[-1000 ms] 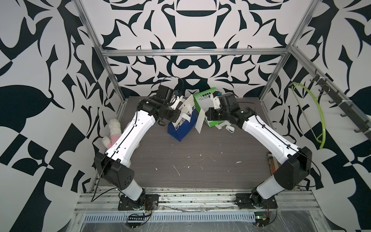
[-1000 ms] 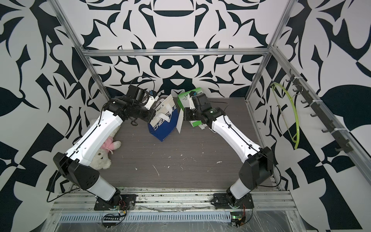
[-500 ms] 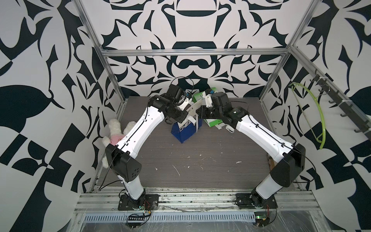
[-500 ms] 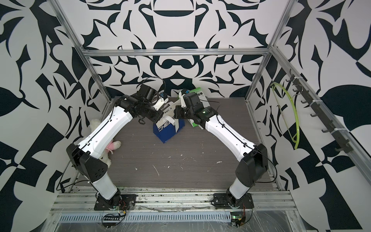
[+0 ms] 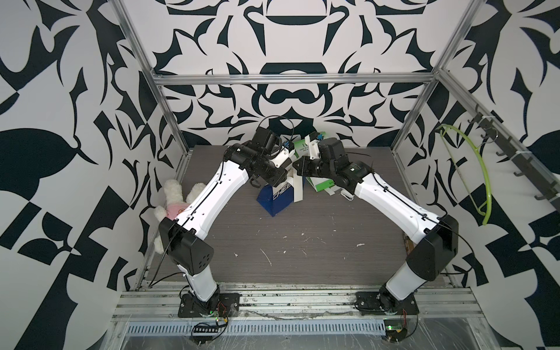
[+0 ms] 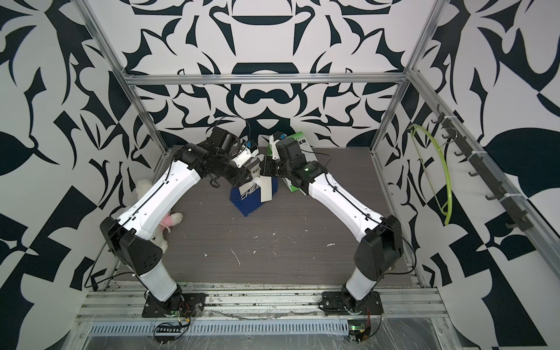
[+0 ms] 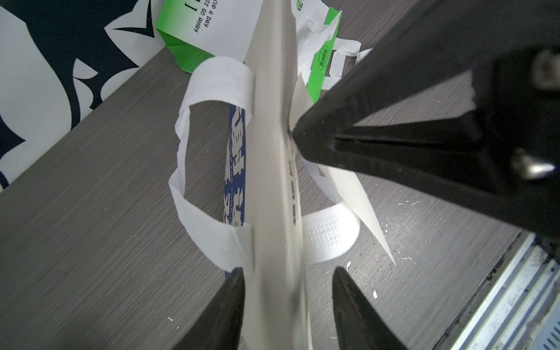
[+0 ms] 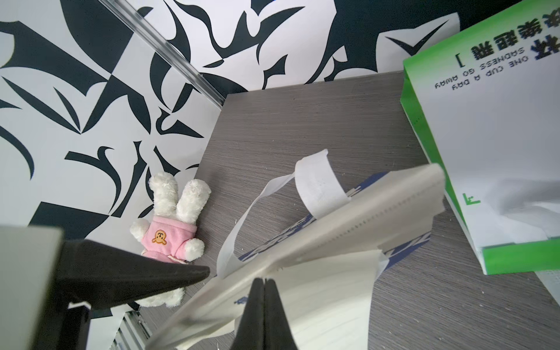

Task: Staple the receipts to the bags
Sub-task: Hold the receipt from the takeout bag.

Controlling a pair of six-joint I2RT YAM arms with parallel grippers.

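The navy bag (image 5: 274, 200) (image 6: 247, 197) stands at the middle back of the table, its flattened top edge (image 7: 269, 169) raised. My left gripper (image 7: 286, 271) (image 5: 285, 178) is open, and its two fingers straddle that edge with gaps showing. A cream receipt (image 5: 298, 191) (image 7: 348, 197) (image 8: 327, 288) hangs against the bag's face. Its top is held at the bag's top edge by my right gripper (image 8: 265, 280) (image 7: 294, 131) (image 5: 295, 165), which is shut on it. The green and white bag (image 5: 321, 185) (image 8: 500, 151) lies behind, under the right arm.
A white teddy bear (image 5: 174, 197) (image 8: 169, 230) in a pink shirt lies by the left wall, under the left arm. A green hanger (image 5: 481, 169) hangs on the right wall rail. The bag's white handles (image 7: 181, 169) loop out to the sides.
Both arms came together over the navy bag, which now stands closer to the middle. The left jaws have opened off the bag's top edge. The right gripper stayed shut.
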